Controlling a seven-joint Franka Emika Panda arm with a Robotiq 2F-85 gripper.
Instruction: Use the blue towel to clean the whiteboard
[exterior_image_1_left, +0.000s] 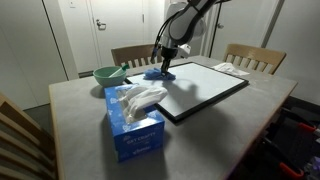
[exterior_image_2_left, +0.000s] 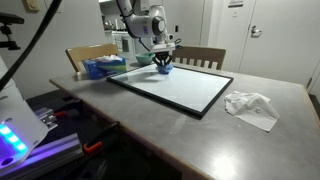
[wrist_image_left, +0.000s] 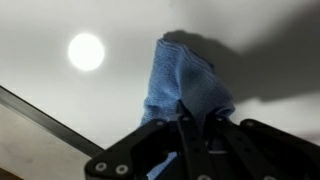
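The towel (wrist_image_left: 185, 80) lay bunched on the board (wrist_image_left: 260, 40), its blue folds rising into the tool (wrist_image_left: 190, 135) in the wrist view. The tool's fingers (wrist_image_left: 165, 140) stood nearly together and pinched the cloth's near end between them, so the tool was closed on the towel. The rest of the cloth rested on the white surface. A round glare spot (wrist_image_left: 85, 50) shone on the board beside the towel, and the black frame (wrist_image_left: 40, 112) ran aslant near it, with the desk (wrist_image_left: 20, 150) beyond the frame.

In both exterior views the towel (exterior_image_1_left: 154, 73) (exterior_image_2_left: 163, 69) sat at a corner of the board, close to the frame, with the tool (exterior_image_1_left: 165, 66) directly above it, pointing down from the arm (exterior_image_1_left: 185, 25). The board (exterior_image_1_left: 205, 88) (exterior_image_2_left: 175, 88) lay flat on the grey desk (exterior_image_1_left: 80, 110), and most of its surface was bare.

A white cloth (exterior_image_2_left: 250, 106) lay crumpled on the desk, apart from the board and at the end away from the towel. A blue box (exterior_image_1_left: 135, 125) with white contents spilling from its top stood on the desk near the board's other end. A green bowl (exterior_image_1_left: 107, 74) sat just beside the towel's corner, off the board. Wooden chairs (exterior_image_1_left: 255, 58) stood at the desk's far side.
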